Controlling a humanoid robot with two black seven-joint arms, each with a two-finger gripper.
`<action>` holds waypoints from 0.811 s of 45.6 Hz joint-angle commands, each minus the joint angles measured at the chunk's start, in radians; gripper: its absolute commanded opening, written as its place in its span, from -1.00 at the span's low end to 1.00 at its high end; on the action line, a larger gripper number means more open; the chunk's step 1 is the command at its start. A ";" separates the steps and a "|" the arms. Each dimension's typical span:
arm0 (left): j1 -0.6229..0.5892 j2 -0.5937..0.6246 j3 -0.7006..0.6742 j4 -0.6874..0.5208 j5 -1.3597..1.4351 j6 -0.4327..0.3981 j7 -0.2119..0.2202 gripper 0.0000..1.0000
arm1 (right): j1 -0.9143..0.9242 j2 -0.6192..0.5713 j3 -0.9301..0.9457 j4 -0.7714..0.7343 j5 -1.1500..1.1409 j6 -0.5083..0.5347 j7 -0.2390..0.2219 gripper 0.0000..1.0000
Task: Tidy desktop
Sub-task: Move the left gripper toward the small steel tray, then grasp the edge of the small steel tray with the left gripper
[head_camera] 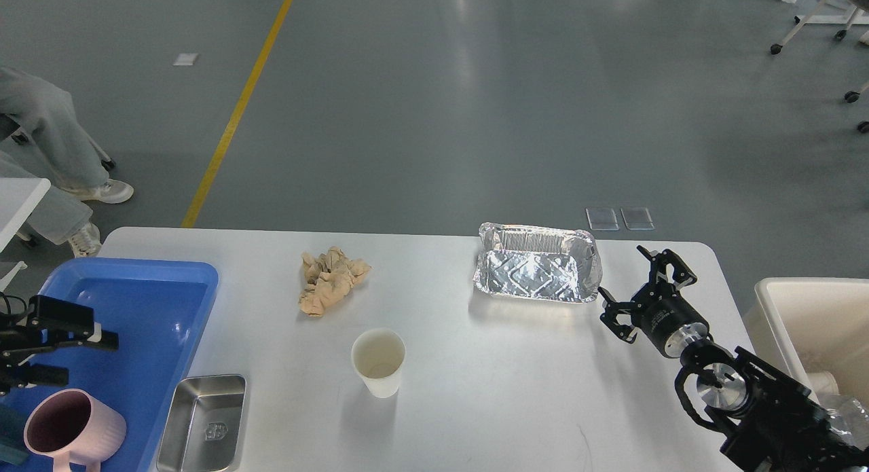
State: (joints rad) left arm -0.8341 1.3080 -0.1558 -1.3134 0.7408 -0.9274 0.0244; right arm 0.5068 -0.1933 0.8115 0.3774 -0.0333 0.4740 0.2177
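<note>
The white desktop (489, 390) fills the lower half of the head view. On it lie a crumpled brown paper wad (331, 279), a white paper cup (379, 361), a foil tray (538, 272) and a small steel tin (202, 423). My right gripper (639, 290) stands open just right of the foil tray, with nothing between its fingers. My left gripper (85, 356) comes in at the left edge over the blue tray (156, 302), open and holding nothing, just above a pink mug (71, 431).
A cream bin (815, 322) with clear plastic waste stands off the desktop's right end. A person's legs and a small white table corner (17, 200) are at the far left. Grey floor with a yellow line lies beyond.
</note>
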 commanded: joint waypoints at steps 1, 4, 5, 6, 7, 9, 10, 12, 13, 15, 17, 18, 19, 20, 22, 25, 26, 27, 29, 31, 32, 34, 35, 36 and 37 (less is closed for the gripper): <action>0.016 -0.027 0.042 0.005 0.000 0.082 -0.001 0.73 | -0.004 0.000 0.000 -0.002 0.000 0.000 0.000 1.00; 0.018 -0.041 0.042 0.005 0.000 0.113 -0.001 0.73 | -0.005 0.000 0.000 -0.002 0.000 0.000 0.000 1.00; 0.020 -0.045 0.044 0.005 0.000 0.123 -0.003 0.73 | -0.005 0.000 0.000 -0.002 0.000 0.000 0.000 1.00; 0.021 -0.052 0.044 0.005 0.000 0.137 -0.003 0.73 | -0.005 0.000 0.000 -0.002 0.000 0.000 0.000 1.00; 0.023 -0.056 0.044 0.006 0.000 0.153 -0.003 0.73 | -0.005 0.000 0.000 -0.002 0.000 0.000 0.000 1.00; 0.041 -0.067 0.044 0.006 0.000 0.183 -0.003 0.73 | -0.005 0.000 0.000 -0.002 0.000 0.000 0.000 1.00; 0.050 -0.073 0.042 0.006 0.000 0.202 -0.003 0.73 | -0.005 0.000 0.000 -0.002 0.000 0.000 0.000 1.00; 0.069 -0.087 0.042 0.006 0.000 0.237 -0.003 0.73 | -0.005 0.002 0.000 -0.002 0.000 0.000 0.000 1.00; 0.075 -0.094 0.042 0.006 0.002 0.255 -0.003 0.73 | -0.005 0.002 0.000 -0.002 0.000 0.000 0.000 1.00; 0.087 -0.110 0.044 0.006 0.008 0.288 -0.003 0.73 | -0.005 0.000 0.000 -0.002 0.000 0.000 0.000 1.00; 0.099 -0.124 0.044 0.006 0.017 0.315 -0.003 0.73 | -0.005 0.000 0.000 -0.002 -0.002 0.000 0.000 1.00; 0.105 -0.131 0.044 0.006 0.023 0.331 -0.003 0.72 | -0.005 0.000 0.000 -0.002 -0.005 0.000 0.000 1.00; 0.112 -0.136 0.044 0.006 0.029 0.344 -0.003 0.72 | -0.005 -0.002 0.000 -0.002 -0.008 0.000 0.000 1.00; 0.118 -0.141 0.044 0.006 0.035 0.361 -0.003 0.72 | -0.005 -0.002 0.000 -0.003 -0.013 0.000 0.000 1.00; 0.136 -0.150 0.044 0.008 0.046 0.393 -0.006 0.71 | -0.005 -0.002 0.000 -0.003 -0.017 0.000 0.000 1.00; 0.162 -0.164 0.044 0.008 0.060 0.439 -0.008 0.71 | -0.007 -0.005 0.000 -0.003 -0.019 0.000 0.000 1.00; 0.170 -0.170 0.044 0.008 0.063 0.452 -0.009 0.71 | -0.007 -0.005 0.000 -0.005 -0.019 -0.001 0.000 1.00; 0.176 -0.176 0.044 0.008 0.066 0.461 -0.009 0.71 | -0.007 -0.005 0.000 -0.005 -0.019 0.000 0.000 1.00; 0.185 -0.185 0.044 0.008 0.072 0.475 -0.009 0.71 | -0.007 -0.005 0.000 -0.009 -0.020 0.000 0.000 1.00; 0.190 -0.194 0.044 0.010 0.083 0.479 -0.009 0.69 | -0.007 -0.005 0.000 -0.012 -0.020 0.000 0.000 1.00; 0.190 -0.200 0.044 0.011 0.088 0.479 -0.009 0.68 | -0.007 -0.005 0.000 -0.012 -0.020 0.000 0.000 1.00; 0.190 -0.219 0.044 0.013 0.104 0.479 -0.009 0.66 | -0.008 -0.005 0.000 -0.012 -0.020 0.000 0.000 1.00; 0.190 -0.225 0.044 0.014 0.109 0.481 -0.009 0.66 | -0.008 -0.005 0.000 -0.012 -0.020 0.000 0.000 1.00; 0.190 -0.228 0.044 0.016 0.112 0.481 -0.009 0.65 | -0.011 -0.005 0.000 -0.012 -0.020 0.000 0.000 1.00; 0.190 -0.233 0.044 0.016 0.115 0.481 -0.009 0.65 | -0.011 -0.005 0.000 -0.012 -0.020 0.000 0.000 1.00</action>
State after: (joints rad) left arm -0.6458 1.1016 -0.1119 -1.3014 0.8340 -0.4495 0.0154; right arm 0.4993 -0.1979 0.8115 0.3652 -0.0536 0.4740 0.2179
